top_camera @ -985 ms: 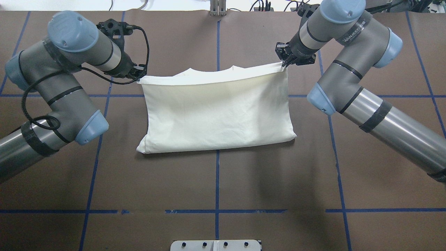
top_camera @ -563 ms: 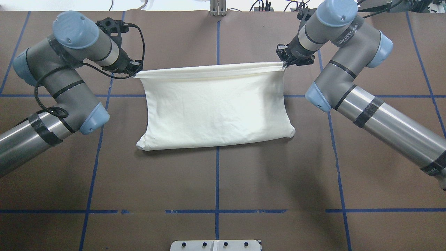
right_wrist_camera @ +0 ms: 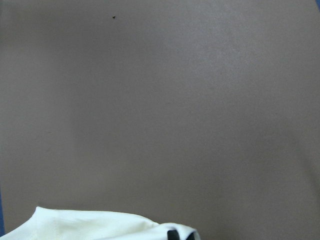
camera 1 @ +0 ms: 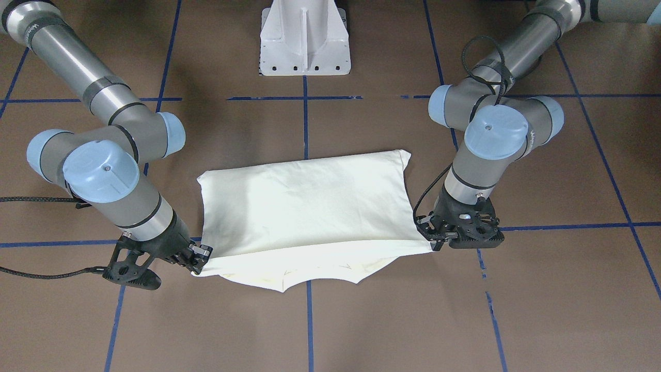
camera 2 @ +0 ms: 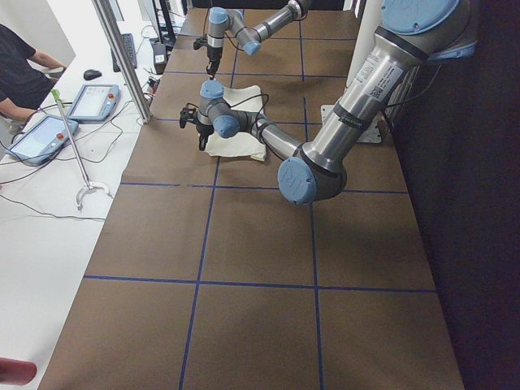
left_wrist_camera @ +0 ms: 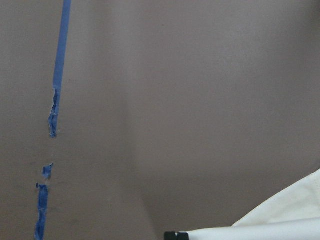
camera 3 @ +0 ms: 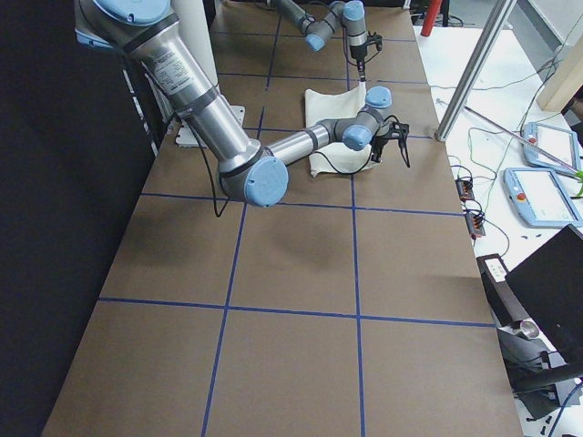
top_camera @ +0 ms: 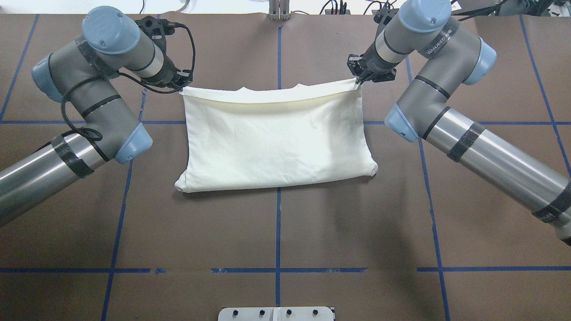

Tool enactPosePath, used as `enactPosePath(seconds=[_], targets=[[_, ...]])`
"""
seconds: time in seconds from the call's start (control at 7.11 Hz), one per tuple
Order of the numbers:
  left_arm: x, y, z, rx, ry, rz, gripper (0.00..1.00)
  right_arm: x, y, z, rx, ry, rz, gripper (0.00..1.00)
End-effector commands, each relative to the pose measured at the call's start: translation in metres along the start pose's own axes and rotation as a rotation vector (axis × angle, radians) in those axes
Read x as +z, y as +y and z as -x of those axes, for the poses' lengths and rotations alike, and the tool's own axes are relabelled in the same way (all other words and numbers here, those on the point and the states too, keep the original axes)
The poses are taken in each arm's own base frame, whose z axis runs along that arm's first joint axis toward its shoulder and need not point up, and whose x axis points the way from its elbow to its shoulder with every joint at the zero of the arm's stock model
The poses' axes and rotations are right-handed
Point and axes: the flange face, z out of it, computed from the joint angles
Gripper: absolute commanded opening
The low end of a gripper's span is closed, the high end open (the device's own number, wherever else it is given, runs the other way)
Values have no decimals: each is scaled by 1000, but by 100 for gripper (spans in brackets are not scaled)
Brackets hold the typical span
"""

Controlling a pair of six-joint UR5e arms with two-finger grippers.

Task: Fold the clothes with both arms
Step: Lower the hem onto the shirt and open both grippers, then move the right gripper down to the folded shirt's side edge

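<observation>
The cream-white shirt (top_camera: 276, 138) lies folded on the brown table with its plain side up; it also shows in the front view (camera 1: 304, 206). No print shows. My left gripper (top_camera: 182, 87) is shut on the far left corner of the top layer, also seen in the front view (camera 1: 431, 237). My right gripper (top_camera: 358, 78) is shut on the far right corner, also seen in the front view (camera 1: 199, 261). The top edge is stretched between them. The collar edge (top_camera: 267, 92) of the lower layer peeks out beyond it. Both wrist views show only a strip of cloth (left_wrist_camera: 285, 220) (right_wrist_camera: 90, 225) and bare table.
The white pedestal base (camera 1: 304, 41) stands at the table's near edge behind the shirt. Blue tape lines (top_camera: 277, 232) cross the brown table. Off the table's far side are a metal post (camera 2: 122, 57), tablets (camera 2: 93, 101) and an operator (camera 2: 20, 69).
Both grippers have carried the top layer's edge a little farther from the robot. The edge rose taut and hid the collar, then came down, and the collar edge shows again.
</observation>
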Motion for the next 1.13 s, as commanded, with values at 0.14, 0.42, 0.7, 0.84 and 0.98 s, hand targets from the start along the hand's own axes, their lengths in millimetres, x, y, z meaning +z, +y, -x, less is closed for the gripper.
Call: enactPosePath(seconds=[0.14,0.42,0.7,0.84,0.98], targets=[[1,-1,-3,-5,0,1,24,1,2,0,-3,-2,3,55],[1,-1,-3,-4,-1,2,100,-1,2,2,-6,-7,5,100],[-13,0,-4,0,11,-11,100,-14,36,5,-28,-44,27,100],[-25,1,-8,2,24,-20,100,-16,63,-15,-31,-49,44,100],[-34,5,-9,1,33,-26,100,-14,93,-37,-27,-29,66,100]])
